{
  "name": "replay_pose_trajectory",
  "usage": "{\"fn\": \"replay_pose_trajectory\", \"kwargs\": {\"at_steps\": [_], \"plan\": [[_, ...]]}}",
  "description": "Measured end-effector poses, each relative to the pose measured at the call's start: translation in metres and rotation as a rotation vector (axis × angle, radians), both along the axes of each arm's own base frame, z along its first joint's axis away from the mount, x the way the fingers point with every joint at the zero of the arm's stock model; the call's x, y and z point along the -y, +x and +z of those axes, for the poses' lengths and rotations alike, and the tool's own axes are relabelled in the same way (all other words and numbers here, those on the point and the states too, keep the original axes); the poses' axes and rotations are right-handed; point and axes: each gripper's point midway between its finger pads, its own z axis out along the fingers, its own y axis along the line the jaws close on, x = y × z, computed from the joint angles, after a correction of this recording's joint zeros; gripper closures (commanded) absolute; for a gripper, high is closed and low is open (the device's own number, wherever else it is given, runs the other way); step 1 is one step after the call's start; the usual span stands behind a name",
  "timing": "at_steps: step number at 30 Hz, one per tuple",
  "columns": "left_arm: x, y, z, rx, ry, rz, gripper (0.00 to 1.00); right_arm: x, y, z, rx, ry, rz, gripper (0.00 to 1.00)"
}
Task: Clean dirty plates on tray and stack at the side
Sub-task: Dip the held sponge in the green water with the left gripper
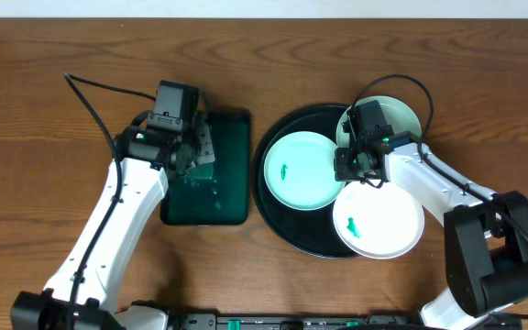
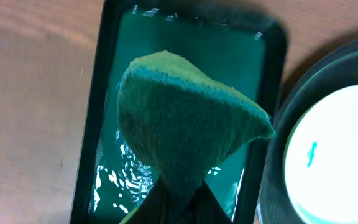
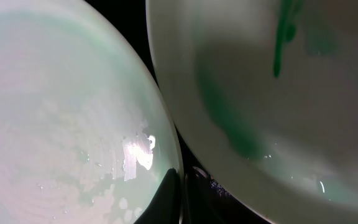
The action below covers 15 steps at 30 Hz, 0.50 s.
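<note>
Three plates lie on the round black tray [image 1: 273, 220]. The left plate [image 1: 303, 170] and the near plate [image 1: 379, 223] each carry a green smear. The far right plate [image 1: 397, 112] shows green smears. My right gripper [image 1: 354, 168] is shut on a plate rim, apparently the left plate's. In the right wrist view the gripper [image 3: 179, 193] pinches a wet-looking plate [image 3: 61, 112], next to a smeared plate [image 3: 303, 93]. My left gripper [image 1: 195, 156] is shut on a green cloth [image 2: 185, 124], held above the rectangular green tray [image 2: 229, 56]. The left plate [image 2: 334, 155] shows at the right.
The dark green rectangular tray [image 1: 227, 183] sits left of the black tray [image 2: 288, 112], and its floor looks wet. Bare wooden table lies at the far left and along the front. The right arm's cable arches over the far right plate.
</note>
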Motion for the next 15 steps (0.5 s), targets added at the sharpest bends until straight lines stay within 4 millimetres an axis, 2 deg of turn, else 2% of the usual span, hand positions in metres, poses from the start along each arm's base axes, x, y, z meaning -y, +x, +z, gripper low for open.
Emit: {"fn": "replay_pose_trajectory", "kwargs": {"at_steps": [9,15], "plan": [[-0.025,-0.005,-0.011,-0.118,0.019,0.089,0.93,-0.002,0.0,0.0,0.007,-0.008,0.006,0.99],[-0.028,-0.01,-0.017,-0.156,0.024,0.104,0.94,-0.002,0.001,0.0,0.008,-0.008,0.006,0.99]]}}
